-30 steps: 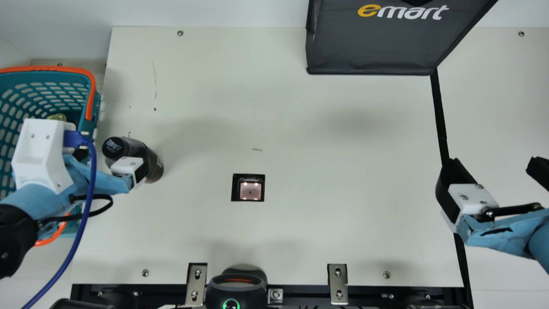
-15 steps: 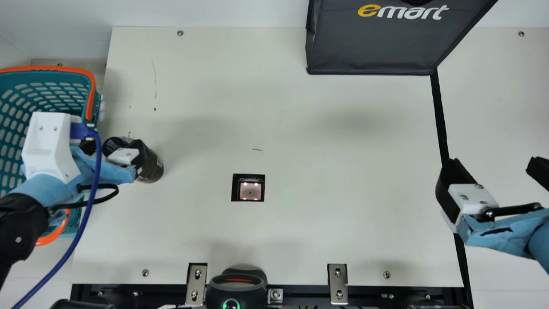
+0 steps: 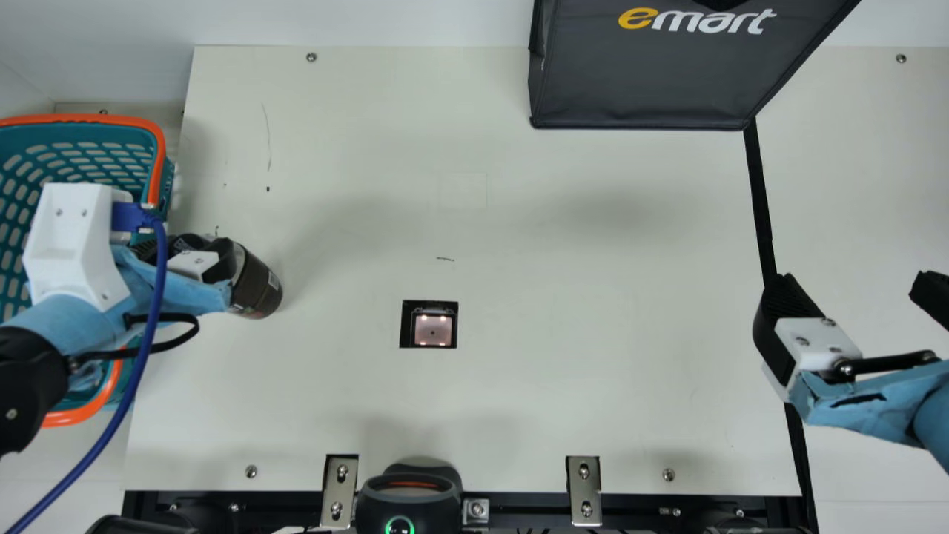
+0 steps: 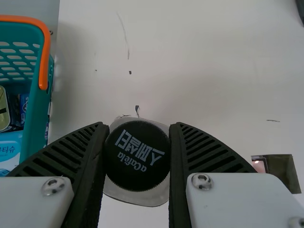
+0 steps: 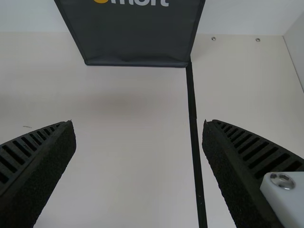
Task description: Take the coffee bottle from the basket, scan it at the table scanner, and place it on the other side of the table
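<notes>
The dark coffee bottle (image 3: 258, 288) stands, leaning a little, on the table just right of the teal basket (image 3: 85, 132). My left gripper (image 3: 194, 251) is shut on its upper part. In the left wrist view, the two fingers of that gripper (image 4: 137, 154) press on either side of the black cap (image 4: 137, 156). The square scanner (image 3: 432, 328) lies in the table to the bottle's right. Over the table's right part, my right gripper (image 3: 856, 293) is open; in the right wrist view nothing is between the fingers of that gripper (image 5: 138, 130).
A dark bag (image 3: 645, 81) stands at the back, right of centre. Black tape (image 3: 761, 200) runs from it toward the front. A black device (image 3: 409, 500) sits at the front edge between metal brackets. The basket holds packages (image 4: 9, 147).
My left gripper has shifted slightly back and left and closed around the bottle's top. The cap end has tipped a little left, while the base is nearly where it was. The right arm is unmoved.
</notes>
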